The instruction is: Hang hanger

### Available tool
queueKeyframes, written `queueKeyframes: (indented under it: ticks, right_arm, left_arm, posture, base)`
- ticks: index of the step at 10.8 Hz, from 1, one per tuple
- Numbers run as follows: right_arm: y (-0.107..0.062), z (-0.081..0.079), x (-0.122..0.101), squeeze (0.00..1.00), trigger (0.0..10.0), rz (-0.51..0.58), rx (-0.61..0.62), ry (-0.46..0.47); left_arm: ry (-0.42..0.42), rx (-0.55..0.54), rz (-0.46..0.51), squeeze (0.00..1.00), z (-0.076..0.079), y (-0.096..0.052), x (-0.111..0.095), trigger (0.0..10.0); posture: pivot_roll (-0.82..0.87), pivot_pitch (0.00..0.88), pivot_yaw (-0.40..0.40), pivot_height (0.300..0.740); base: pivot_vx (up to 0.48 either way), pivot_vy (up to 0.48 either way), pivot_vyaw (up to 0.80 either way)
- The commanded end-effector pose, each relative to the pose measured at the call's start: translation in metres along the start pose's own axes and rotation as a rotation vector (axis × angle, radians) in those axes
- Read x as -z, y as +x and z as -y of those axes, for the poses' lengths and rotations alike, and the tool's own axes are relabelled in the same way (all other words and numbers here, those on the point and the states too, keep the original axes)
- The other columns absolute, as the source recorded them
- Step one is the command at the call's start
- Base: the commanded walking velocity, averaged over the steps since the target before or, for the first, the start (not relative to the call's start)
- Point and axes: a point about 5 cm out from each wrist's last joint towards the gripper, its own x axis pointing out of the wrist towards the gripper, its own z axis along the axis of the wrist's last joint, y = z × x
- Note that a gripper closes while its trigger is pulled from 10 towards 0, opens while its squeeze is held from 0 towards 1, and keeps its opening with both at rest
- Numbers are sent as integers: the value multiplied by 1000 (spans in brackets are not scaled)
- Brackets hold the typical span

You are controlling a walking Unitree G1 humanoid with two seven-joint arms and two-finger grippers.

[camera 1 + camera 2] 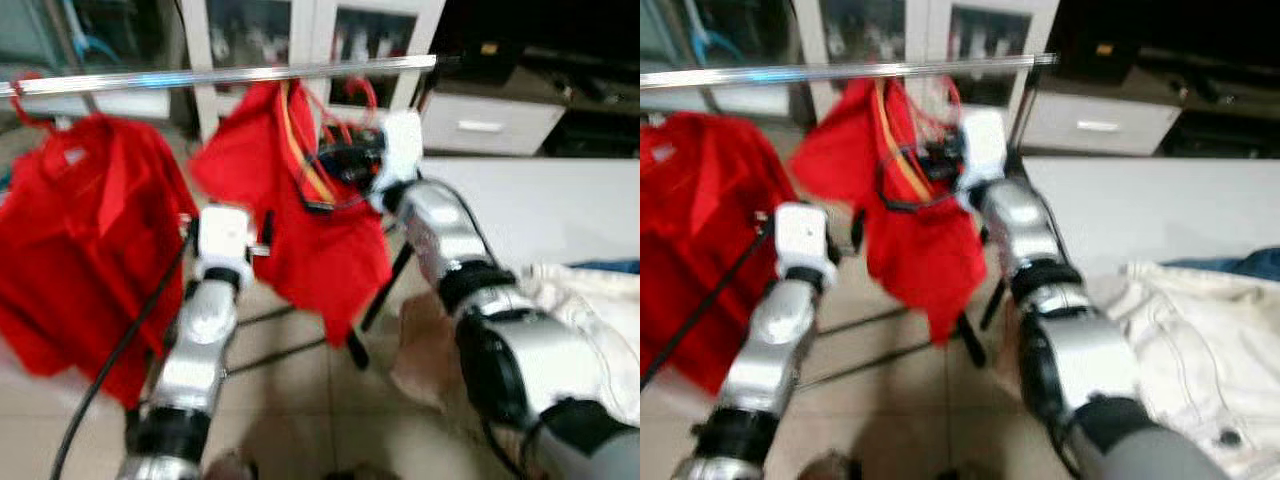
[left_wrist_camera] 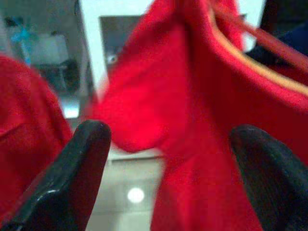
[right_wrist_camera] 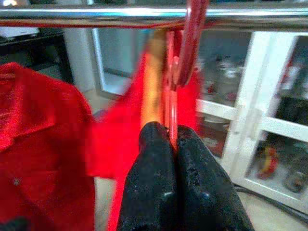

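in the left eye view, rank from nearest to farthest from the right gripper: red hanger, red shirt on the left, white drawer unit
1. red hanger, pinched in the right gripper, under the rail.
2. red shirt, hanging to the robot's left.
3. white drawer unit, back right.

The rail (image 3: 96,15) is polished metal, bright and mirror-smooth. Not yet hooked over it, the hanger (image 3: 188,43) looks like glossy red plastic, with a smooth shine along its curve. The right gripper (image 3: 172,139), closed on the hanger just below the rail, has matt black fingers with a rough, pitted, speckled surface. The left gripper (image 2: 168,159), its jaws apart, has smoother black fingers with a faint sheen. Under the rail, the red shirt (image 1: 320,215) on the hanger is soft matt cloth with a tan trim, and the second red shirt (image 1: 85,230) hanging further along the rail is the same dull fabric. Behind the rail, the cabinet (image 1: 310,40) is smooth white with glass panes. Both arms are brushed silver metal.
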Motion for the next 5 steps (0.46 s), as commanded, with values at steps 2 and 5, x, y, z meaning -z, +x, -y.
queueKeyframes:
  ticks: [2, 5]
  right_arm:
    - [4, 0, -13, 0, 0, 33, -12, -5]
    - [3, -2, -4, 0, 0, 11, -7, 23]
  left_arm:
    - [16, -23, -36, 0, -2, -2, 7, 10000]
    - [31, -41, -37, 0, -4, -2, 7, 10000]
  posture:
    - [169, 36, -114, 740]
    - [173, 40, -119, 740]
  base:
    - [0, 0, 0]
    - [0, 0, 0]
